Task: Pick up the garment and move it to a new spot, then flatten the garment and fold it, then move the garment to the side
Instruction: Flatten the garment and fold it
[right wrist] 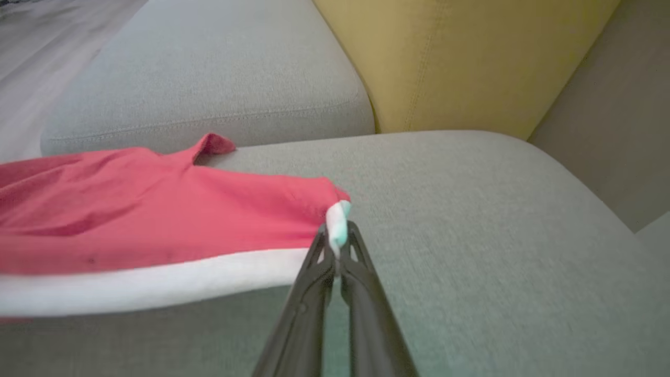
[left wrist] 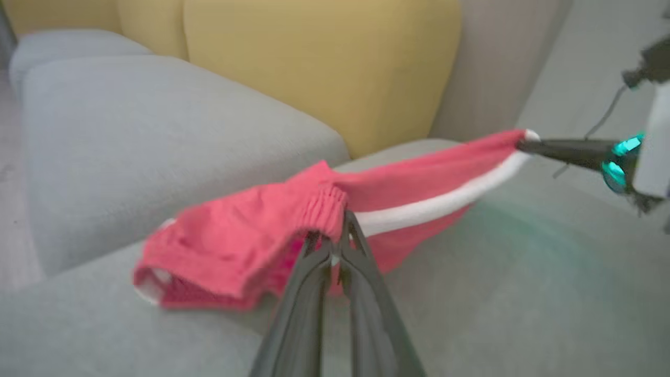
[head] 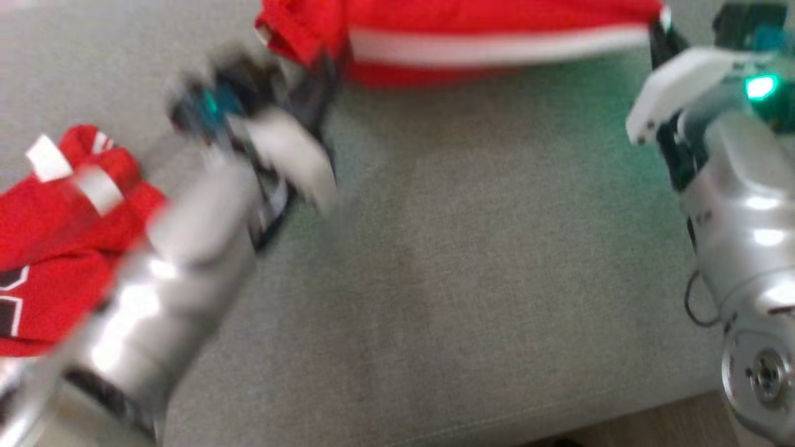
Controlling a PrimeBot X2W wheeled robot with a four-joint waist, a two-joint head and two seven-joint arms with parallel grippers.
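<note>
Cloth [head: 56, 261], red with white tags and black lettering, lies bunched at the far left of the grey sofa seat [head: 497, 279], just beside the blurred left forearm. It does not belong to the piece being worked but is a separate item. Next comes the left gripper [left wrist: 335, 238], its two dark fingers pinched together on the gathered elastic waistband [left wrist: 327, 201] of the red shorts [left wrist: 419, 178]. The fabric beyond that grip sags in a loose bundle onto the seat. From there the shorts run rightward as a tight band that appears to hang just clear of the cushion, with the white side stripe [head: 484, 46] drawn nearly straight. At the far end the right gripper [right wrist: 335, 241] is clamped shut on the corner where the stripe ends. Holding two opposite points and keeping them well apart looks meant to pull the wrinkles out, so the shorts can be laid down flat instead of in a heap. That would place this moment in the carrying or flattening step, with the folding not yet begun. A yellow back cushion [left wrist: 324, 68] stands behind the seat, and the open grey area in front of it seems the likely place to spread them.
</note>
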